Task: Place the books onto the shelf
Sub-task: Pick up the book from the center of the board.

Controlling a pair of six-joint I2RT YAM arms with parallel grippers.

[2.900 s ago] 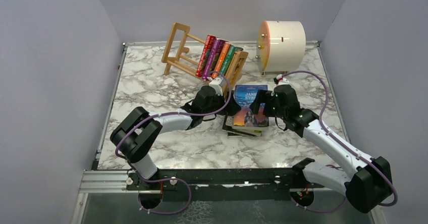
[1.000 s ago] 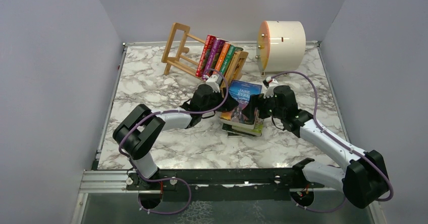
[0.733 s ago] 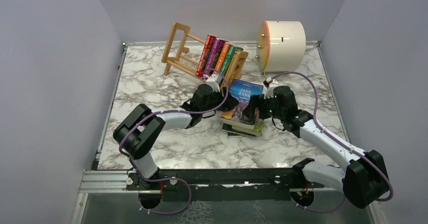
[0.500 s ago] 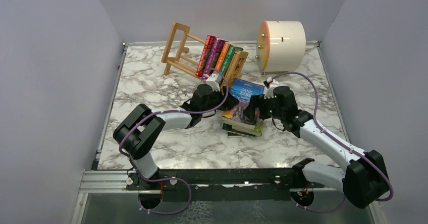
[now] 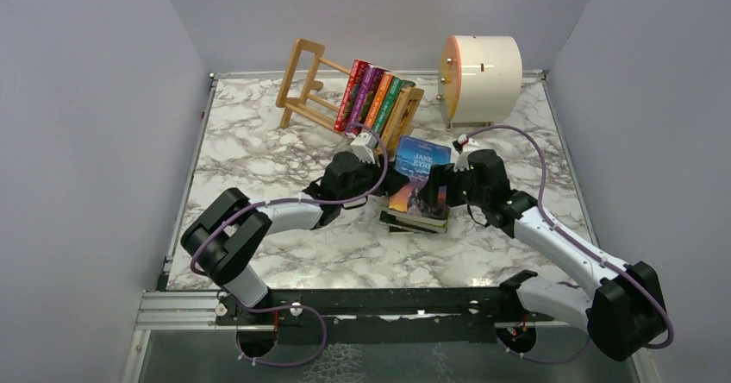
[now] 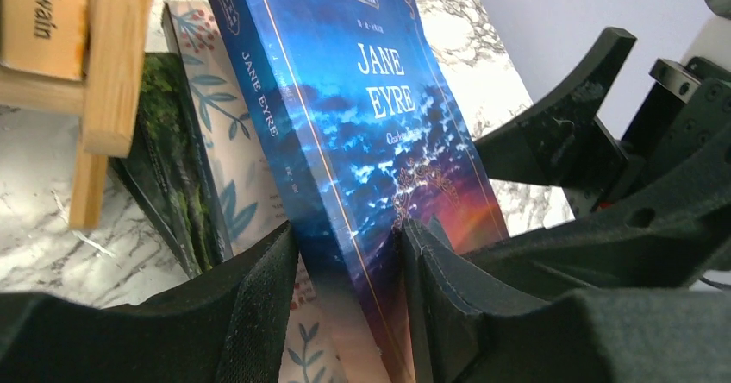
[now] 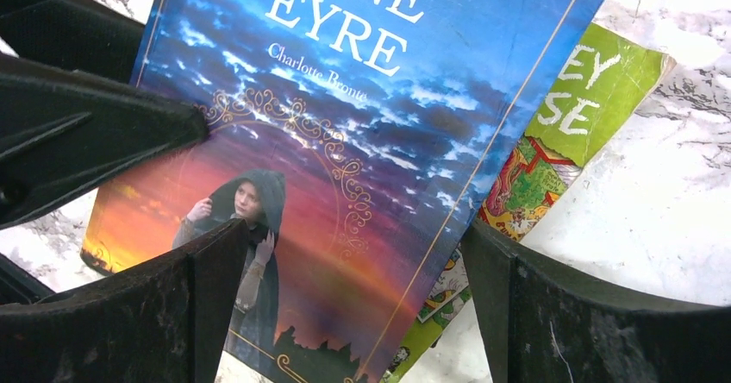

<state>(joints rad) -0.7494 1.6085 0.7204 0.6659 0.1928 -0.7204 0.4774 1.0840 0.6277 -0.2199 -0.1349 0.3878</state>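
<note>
Marble table (image 5: 259,154): Jane Eyre book (image 5: 419,180) steeper, left fingers (image 6: 250,314) now pinching it.

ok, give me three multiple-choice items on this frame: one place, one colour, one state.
1. Where in the shelf do the shelved books stand?
A) at the end nearer the cream drum
B) in the middle
C) at the end far from it

2. The upper cover of Jane Eyre is:
A) red
B) blue
C) yellow

3. The left hand is:
A) wide open over the shelf
B) holding the drum
C) closed on Jane Eyre

Key:
1 A, they lean on the end piece beside the drum.
2 B, there is blue sky behind the title.
3 C, its fingers press both faces of the book.
</note>
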